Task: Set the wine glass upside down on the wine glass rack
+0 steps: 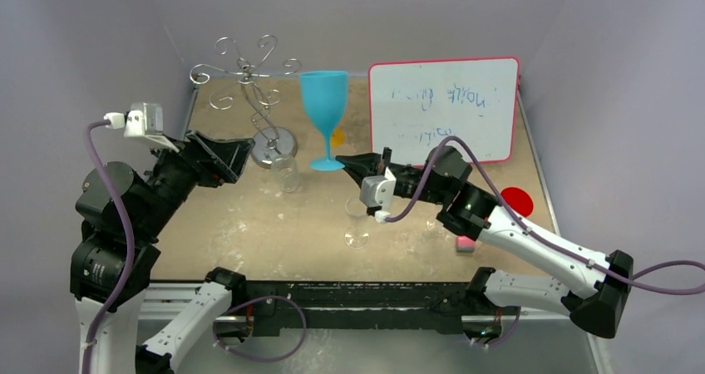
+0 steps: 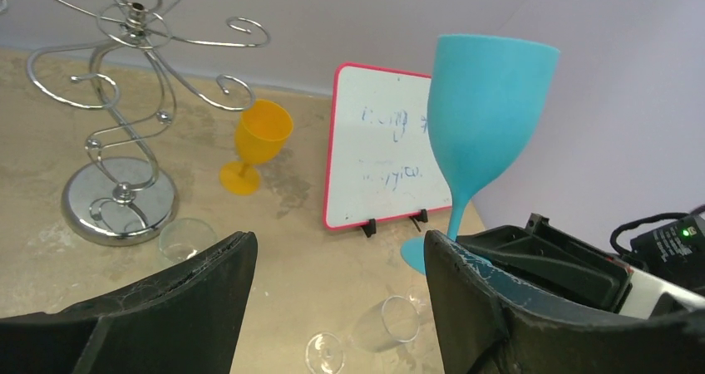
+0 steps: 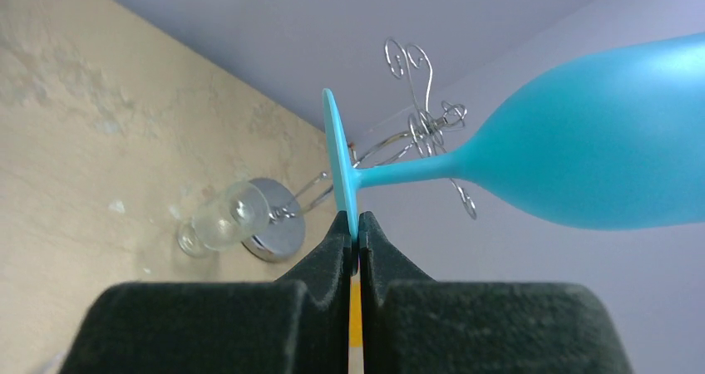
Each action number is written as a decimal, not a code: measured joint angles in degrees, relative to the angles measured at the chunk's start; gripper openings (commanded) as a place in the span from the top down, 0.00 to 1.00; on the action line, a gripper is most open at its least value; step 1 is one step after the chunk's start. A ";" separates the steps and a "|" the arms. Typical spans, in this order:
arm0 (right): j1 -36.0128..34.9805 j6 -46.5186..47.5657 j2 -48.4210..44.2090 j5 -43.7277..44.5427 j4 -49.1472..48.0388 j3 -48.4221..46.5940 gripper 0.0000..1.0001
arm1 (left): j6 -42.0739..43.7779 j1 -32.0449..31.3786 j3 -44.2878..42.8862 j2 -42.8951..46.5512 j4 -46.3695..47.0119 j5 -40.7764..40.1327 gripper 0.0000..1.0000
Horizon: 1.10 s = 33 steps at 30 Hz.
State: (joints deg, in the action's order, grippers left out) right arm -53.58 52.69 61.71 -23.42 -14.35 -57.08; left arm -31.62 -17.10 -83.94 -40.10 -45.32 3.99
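A blue wine glass (image 1: 322, 108) is held upright in the air left of the whiteboard; it also shows in the left wrist view (image 2: 486, 108) and the right wrist view (image 3: 582, 158). My right gripper (image 1: 353, 164) is shut on the rim of its round foot (image 3: 353, 239). The foot is well above the table. The silver wire wine glass rack (image 1: 249, 83) stands at the back left on its round base (image 2: 120, 204), behind the blue glass in the right wrist view (image 3: 424, 125). My left gripper (image 1: 241, 154) is open and empty next to the rack base (image 2: 341, 258).
A clear glass (image 1: 285, 173) stands by the rack base. A clear stemmed glass (image 1: 357, 220) stands mid-table under my right wrist. An orange glass (image 2: 258, 141) is behind the blue one. A pink-framed whiteboard (image 1: 445, 112) stands at the back right, with a red disc (image 1: 516, 200) near it.
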 measured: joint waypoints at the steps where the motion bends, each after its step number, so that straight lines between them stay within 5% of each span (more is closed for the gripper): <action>1: 0.00 -2.56 -0.42 -0.07 -1.14 0.61 1.00 | 0.02 0.00 0.24 -0.04 0.26 1.01 0.27; 20: 0.00 -72.28 3.65 7.23 -15.61 -0.96 1.00 | -1.22 -0.02 9.79 5.64 10.97 15.96 0.27; 33: 0.00 -92.63 4.37 4.24 -21.70 -0.96 1.00 | -10.40 -0.02 18.32 5.64 22.08 24.24 0.38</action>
State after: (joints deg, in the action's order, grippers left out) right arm -53.58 -39.94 66.08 -19.18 -36.05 -58.04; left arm -42.02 -17.12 -65.63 -34.46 -23.24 28.23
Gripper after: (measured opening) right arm 0.015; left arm 0.666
